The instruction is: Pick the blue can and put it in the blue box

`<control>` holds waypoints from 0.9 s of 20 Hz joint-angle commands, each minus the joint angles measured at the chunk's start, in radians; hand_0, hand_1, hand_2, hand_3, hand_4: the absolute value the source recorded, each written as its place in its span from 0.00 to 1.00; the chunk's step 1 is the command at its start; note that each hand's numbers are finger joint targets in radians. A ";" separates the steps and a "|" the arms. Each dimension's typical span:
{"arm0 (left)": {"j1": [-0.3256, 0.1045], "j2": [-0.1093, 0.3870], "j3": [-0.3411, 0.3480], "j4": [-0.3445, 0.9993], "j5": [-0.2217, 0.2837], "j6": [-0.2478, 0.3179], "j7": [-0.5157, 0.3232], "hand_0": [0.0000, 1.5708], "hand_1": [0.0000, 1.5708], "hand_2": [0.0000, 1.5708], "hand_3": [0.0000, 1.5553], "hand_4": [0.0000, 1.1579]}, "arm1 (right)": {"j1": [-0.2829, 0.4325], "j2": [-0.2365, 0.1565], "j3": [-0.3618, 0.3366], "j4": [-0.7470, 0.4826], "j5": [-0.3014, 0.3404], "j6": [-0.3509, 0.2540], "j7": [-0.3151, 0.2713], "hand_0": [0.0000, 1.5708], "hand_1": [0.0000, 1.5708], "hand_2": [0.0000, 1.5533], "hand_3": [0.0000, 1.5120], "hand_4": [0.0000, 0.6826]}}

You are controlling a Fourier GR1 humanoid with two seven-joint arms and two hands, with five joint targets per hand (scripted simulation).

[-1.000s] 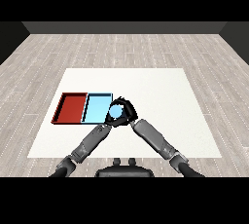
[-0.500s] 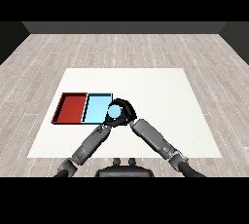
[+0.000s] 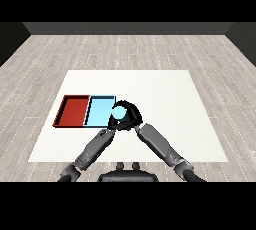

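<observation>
The blue can (image 3: 119,113) is light blue and sits inside my right hand (image 3: 131,115), whose fingers curl round it. Hand and can hang over the right edge of the light blue tray (image 3: 98,108). The red tray (image 3: 74,110) lies against the blue tray's left side. My left hand (image 3: 111,125) sits just below the can, at the blue tray's near right corner. It is mostly hidden by the right hand, so its state does not show.
The white table (image 3: 170,99) stretches to the right of the trays and behind them. Both grey forearms come up from the near edge and meet at the can. Grey plank floor surrounds the table.
My right hand has kept the blue can in about the same place, over the blue tray's right edge. The left arm has barely moved.
</observation>
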 commanded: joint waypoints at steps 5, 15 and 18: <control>-0.043 -0.015 0.051 0.064 0.015 -0.021 -0.003 1.00 1.00 0.97 0.93 0.95 | 0.043 0.014 -0.031 -0.028 0.023 0.036 0.022 0.00 0.00 0.00 0.00 0.00; 0.056 -0.016 0.036 -0.041 -0.092 0.008 0.043 1.00 1.00 1.00 0.97 0.98 | 0.072 -0.001 -0.074 -0.164 0.033 0.040 0.131 0.00 0.00 0.00 0.00 0.00; -0.062 -0.016 0.099 0.104 -0.071 -0.010 -0.018 1.00 1.00 1.00 0.97 0.98 | 0.077 -0.008 -0.141 -0.105 0.016 0.114 0.077 0.00 0.00 0.00 0.00 0.00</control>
